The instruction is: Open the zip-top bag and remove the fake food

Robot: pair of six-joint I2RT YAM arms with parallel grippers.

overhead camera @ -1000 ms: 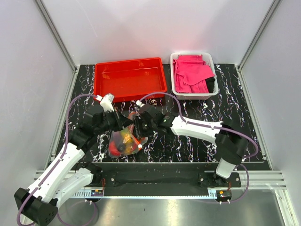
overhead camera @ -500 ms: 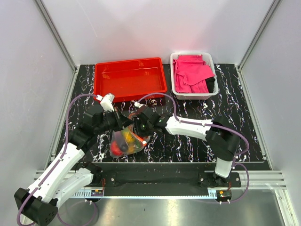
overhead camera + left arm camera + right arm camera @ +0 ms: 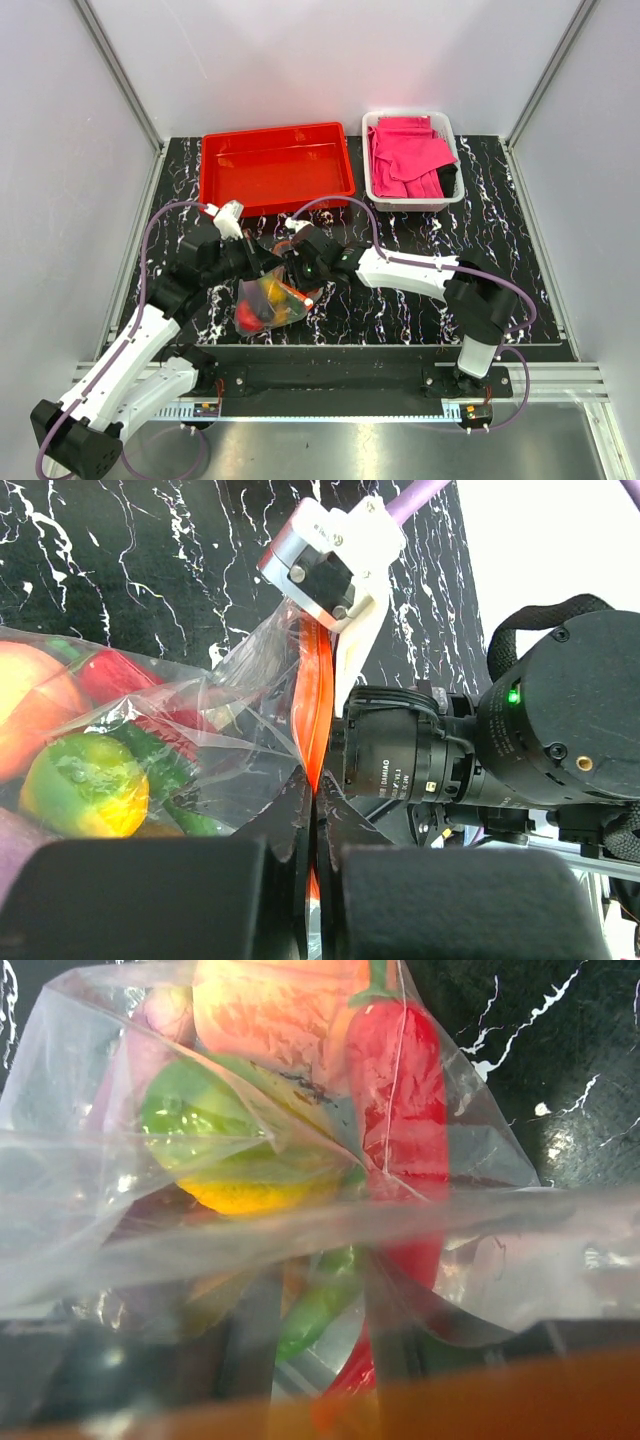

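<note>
**Right arm closes in on the bag mouth, seal not yet parted**

Over the black marbled table (image 3: 500,260), the largest change in the last second is in the right arm (image 3: 420,272). Its elbow swung left and then eased part of the way back. That left the right gripper (image 3: 298,270) a little farther from the left gripper (image 3: 268,262). The zip-top bag (image 3: 262,305) has hardly shifted. It lies near the front edge between the two wrists, with its mouth end raised toward them and its belly on the surface. The fake food (image 3: 250,318) is all inside. I take this as both arms getting set on the mouth for a pull apart, so the opening is not done and no food has come out.

The top view gives the layout, but the wrists hide both grips. The left wrist view shows one of them: the left gripper's black pads are pressed together on the zip strip (image 3: 312,700). The strip runs up from there as one unbroken orange band, seemingly still sealed, to the white camera mount of the right wrist lying against it. Whether the right gripper is pinching the strip or only touching it, I cannot tell. In the right wrist view, film fills the frame and an orange blur runs along the bottom edge. That view shows the contents best: a red chili (image 3: 400,1090) and a yellow-green fruit (image 3: 220,1150) pressed against the plastic
</note>
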